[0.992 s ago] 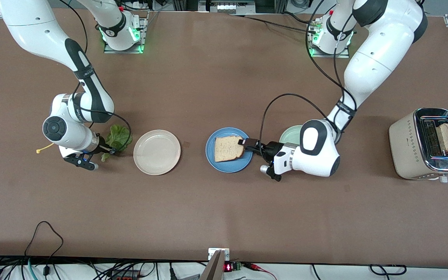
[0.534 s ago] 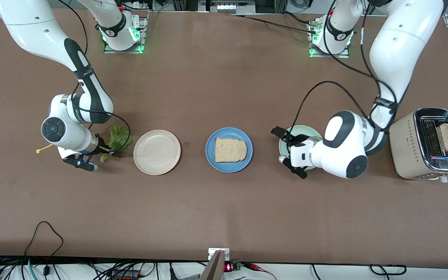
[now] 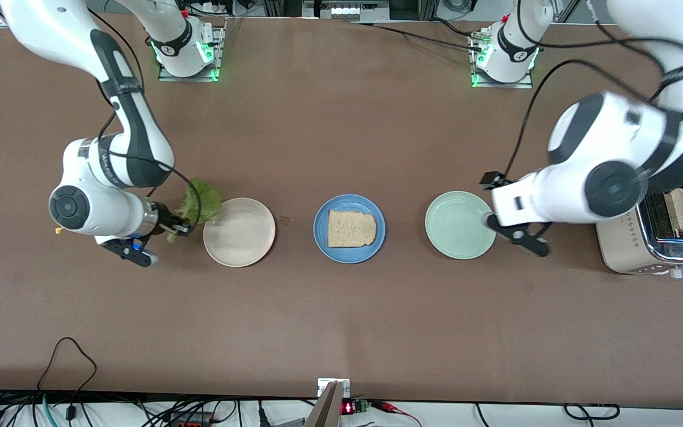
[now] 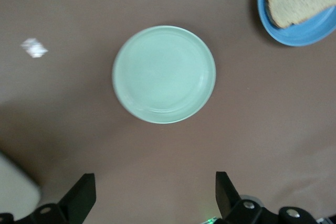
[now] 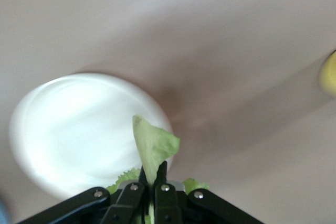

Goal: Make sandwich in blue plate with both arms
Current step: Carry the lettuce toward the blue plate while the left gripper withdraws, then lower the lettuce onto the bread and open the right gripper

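right wrist view: the right gripper (image 5: 149, 184) has its jaws pressed together on a green lettuce leaf (image 5: 152, 148), which stands up between the fingers over the edge of the cream-white plate (image 5: 68, 129). in the front view the right gripper (image 3: 176, 228) hangs in the air by that plate's rim (image 3: 238, 261) at the right arm's end of the table (image 3: 318, 320), the leaf (image 3: 200, 203) lifted clear of the surface. the left gripper (image 4: 155, 195) has its jaws spread wide with nothing between them, above bare table just beside the pale mint-green plate (image 4: 164, 74). seen from the front, the left gripper (image 3: 492, 198) hovers between that plate (image 3: 459, 225) and a beige toaster (image 3: 620, 249) with one bread slice (image 3: 680, 207) standing in its slot. the blue plate (image 3: 350, 252) sits in the middle of the row of three plates, between the cream-white and the mint-green ones, apart from both. one square slice of light-brown bread (image 3: 350, 228) lies flat on it, uncovered.
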